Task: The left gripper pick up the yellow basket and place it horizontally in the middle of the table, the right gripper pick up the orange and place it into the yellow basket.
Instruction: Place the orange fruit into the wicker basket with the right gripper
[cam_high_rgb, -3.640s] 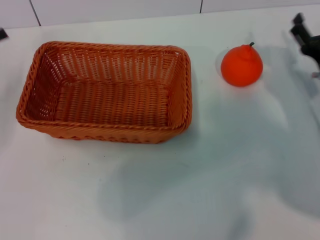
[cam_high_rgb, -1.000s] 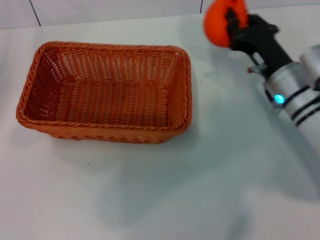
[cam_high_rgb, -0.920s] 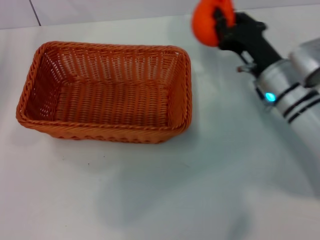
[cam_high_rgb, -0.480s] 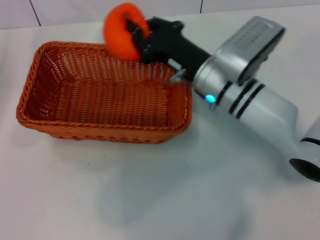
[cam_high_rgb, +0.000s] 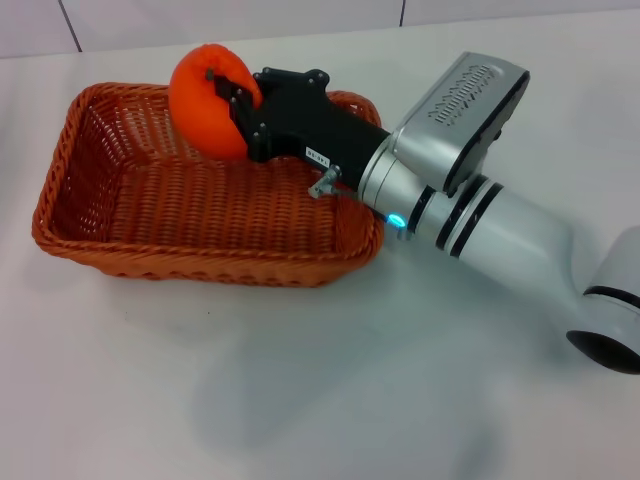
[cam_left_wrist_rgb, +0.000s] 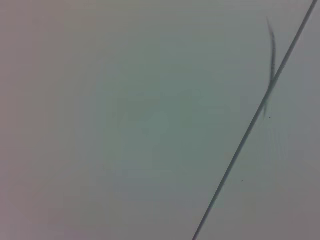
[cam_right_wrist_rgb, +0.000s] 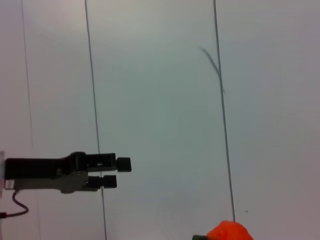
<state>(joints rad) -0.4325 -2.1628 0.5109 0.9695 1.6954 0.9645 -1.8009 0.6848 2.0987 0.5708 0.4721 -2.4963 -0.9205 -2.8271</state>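
the table (cam_high_rgb: 300, 400) is a plain white top that fills most of the head view. on it sits the basket (cam_high_rgb: 120, 215), a wide woven wicker tray of orange-brown colour, lying flat with its long side running across the view, left of the middle.

the right arm reaches in from the lower right, its silver-and-white wrist (cam_high_rgb: 470, 215) crossing over the basket's right end with a small blue light showing just past the rim. ahead of the wrist the right gripper (cam_high_rgb: 232, 105) is over the far part of the basket, and its black jaws are pinched on the orange (cam_high_rgb: 205, 100). the orange is held above the basket's interior near the far wall; it seems to be clear of the weave, though from this angle i cannot tell for sure whether it touches the wall behind it.

in the right wrist view only a sliver of the orange (cam_right_wrist_rgb: 229, 232) shows at the frame edge, against a pale panelled surface with thin dark seams. farther off in that view is the left gripper (cam_right_wrist_rgb: 122, 172), a dark claw well apart from the orange; its two finger tips sit with a wide gap between them, holding nothing.
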